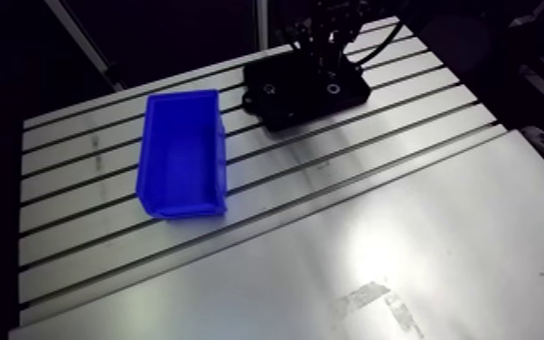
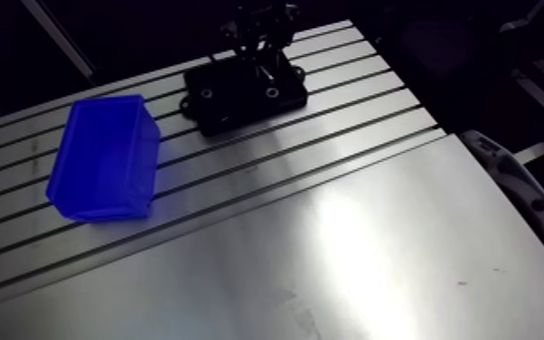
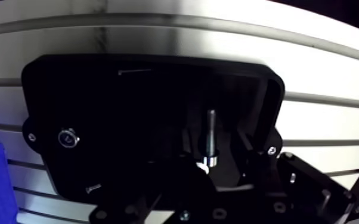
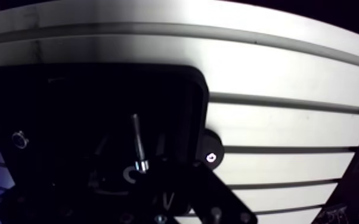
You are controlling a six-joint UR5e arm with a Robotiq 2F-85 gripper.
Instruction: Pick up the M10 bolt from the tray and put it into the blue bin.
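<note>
**Gripper down over tray, M10 bolt not yet held**

Gripper [image 3: 213,143] is low over the black tray [image 1: 286,110] at the far side of the slotted table [image 1: 393,136].

M10 bolt [image 3: 210,128] is in the tray, right-hand part. Its bright head is toward the gripper and its shank points away. It's directly under the gripper, centred in the gap.

Grip state from the wrist view: jaws are spread, one on each side of the bolt, with a dark gap visible on both sides. Neither touches it and nothing is held. It's dim down there, black fingers [image 3: 242,146] on black tray, so the edges are faint, but the spacing reads as apart.

Also in the tray: a second, smaller round-headed fastener [image 3: 67,138] at the left end, well apart from the bolt. The tray has small lugs at its ends with a screw head [image 3: 271,150] showing in the right one.

Blue bin [image 1: 182,154] is on the table left of the tray and a bit nearer, just beside it but not touching. It's upright with the open top up, and I can't see anything inside from the arm view. One blue corner also shows in the wrist view beyond the tray's left end.

The near half of the table is a smooth metal plate [image 1: 438,262] with glare on it.
</note>
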